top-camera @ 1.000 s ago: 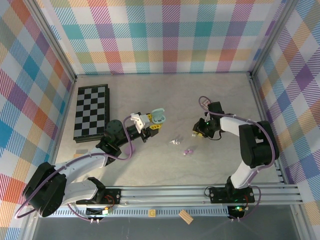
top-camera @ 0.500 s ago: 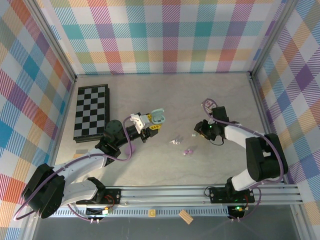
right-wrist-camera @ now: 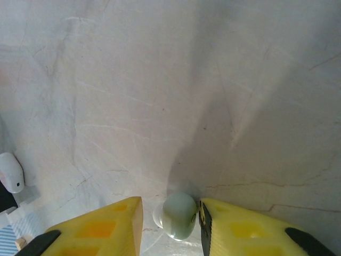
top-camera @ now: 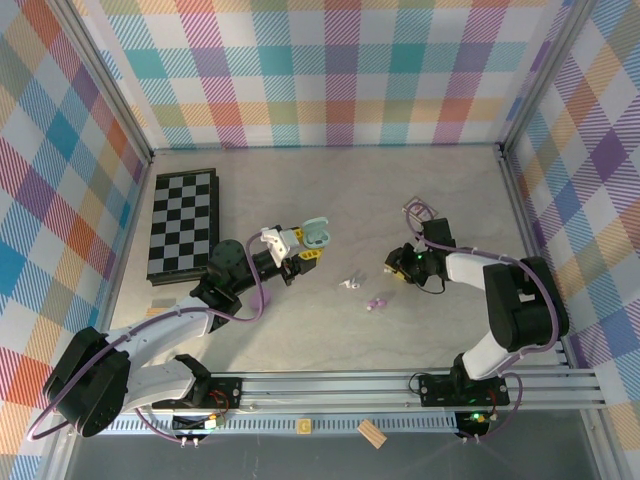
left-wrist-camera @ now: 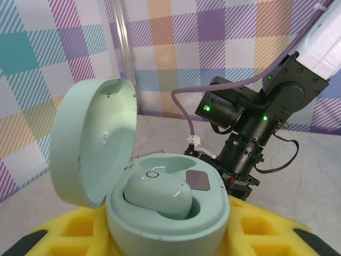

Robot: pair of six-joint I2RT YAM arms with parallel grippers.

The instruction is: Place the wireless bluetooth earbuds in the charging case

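Observation:
My left gripper (top-camera: 303,246) is shut on a mint charging case (top-camera: 316,232), held above the table with its lid (left-wrist-camera: 90,144) open. One mint earbud (left-wrist-camera: 157,194) sits in the near socket and the far socket (left-wrist-camera: 162,166) is empty. My right gripper (top-camera: 394,264) is low over the table, right of centre. Its yellow fingers (right-wrist-camera: 250,229) stand open around a second mint earbud (right-wrist-camera: 179,216), which touches the right finger with a gap on the left. A pair of whitish earbuds (top-camera: 350,284) and a pair of lilac earbuds (top-camera: 377,301) lie on the table between the arms.
A folded chessboard (top-camera: 183,222) lies at the left. A small patterned card (top-camera: 416,211) lies behind the right gripper. A wooden block (top-camera: 372,432) rests on the front rail. Checked walls close in three sides.
The right arm has swung out to the right and come partly back, its wrist drawing nearer, while its fingers stay near the same spot. The left arm and case have not moved.

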